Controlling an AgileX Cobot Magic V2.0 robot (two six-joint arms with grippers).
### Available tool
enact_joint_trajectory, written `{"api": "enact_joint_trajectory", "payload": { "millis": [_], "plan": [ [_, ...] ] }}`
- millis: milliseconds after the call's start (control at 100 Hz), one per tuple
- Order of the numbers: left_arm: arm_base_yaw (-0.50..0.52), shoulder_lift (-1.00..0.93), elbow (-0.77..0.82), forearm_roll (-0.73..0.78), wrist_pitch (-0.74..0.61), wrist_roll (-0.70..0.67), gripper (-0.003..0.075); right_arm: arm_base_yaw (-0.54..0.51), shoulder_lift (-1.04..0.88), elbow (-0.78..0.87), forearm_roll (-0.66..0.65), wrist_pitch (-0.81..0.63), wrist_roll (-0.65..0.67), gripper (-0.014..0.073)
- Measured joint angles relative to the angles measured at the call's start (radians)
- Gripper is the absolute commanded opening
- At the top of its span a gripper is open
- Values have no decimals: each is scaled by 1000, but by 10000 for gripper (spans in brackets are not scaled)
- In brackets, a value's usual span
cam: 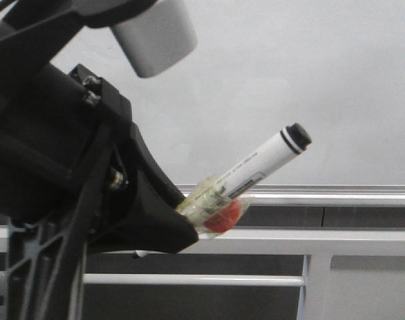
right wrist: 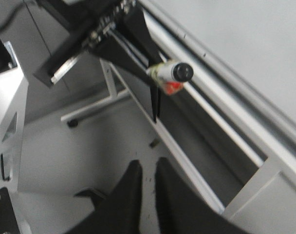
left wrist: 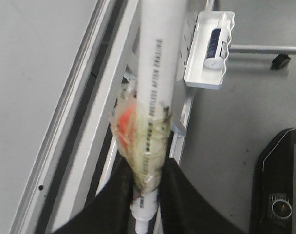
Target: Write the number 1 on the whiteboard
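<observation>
The left gripper (cam: pixel 189 223) is closed on a white marker pen (cam: pixel 266 162), its black fingers (left wrist: pixel 184 204) clamping the taped lower barrel. Yellowed transparent tape (left wrist: pixel 143 146) with a red patch (cam: pixel 224 218) wraps the barrel at the grip. In the front view the pen tilts up and to the right, its black cap end (cam: pixel 298 138) in front of the whiteboard (cam: pixel 309 73); contact with the board cannot be determined. The whiteboard surface visible in these views carries no marker stroke. Its silver aluminium rail (cam: pixel 336 195) runs horizontally below the pen, with white metal bars (cam: pixel 309 241) beneath it. The right gripper (right wrist: pixel 147 195) holds nothing; its jaws stand a narrow gap apart, well above the floor, well apart from the pen. A white tray (left wrist: pixel 206 53) holding a small bottle (left wrist: pixel 217 46) hangs on the frame.
</observation>
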Motion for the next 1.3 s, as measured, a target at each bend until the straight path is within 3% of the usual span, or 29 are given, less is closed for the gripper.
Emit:
{"api": "enact_joint_trajectory", "payload": {
  "millis": [120, 1080, 1210, 1300],
  "plan": [
    [0, -20, -12, 49, 65, 0, -20, 0, 103, -36, 0, -38, 0, 348],
    [0, -56, -24, 106, 55, 7, -20, 61, 488, -213, 13, -245, -2, 345],
    [0, -56, -24, 110, 55, 7, -20, 61, 501, -213, 18, -250, -2, 314],
    [0, -56, -24, 110, 55, 7, -20, 61, 504, -215, 20, -252, -2, 209]
  ]
}}
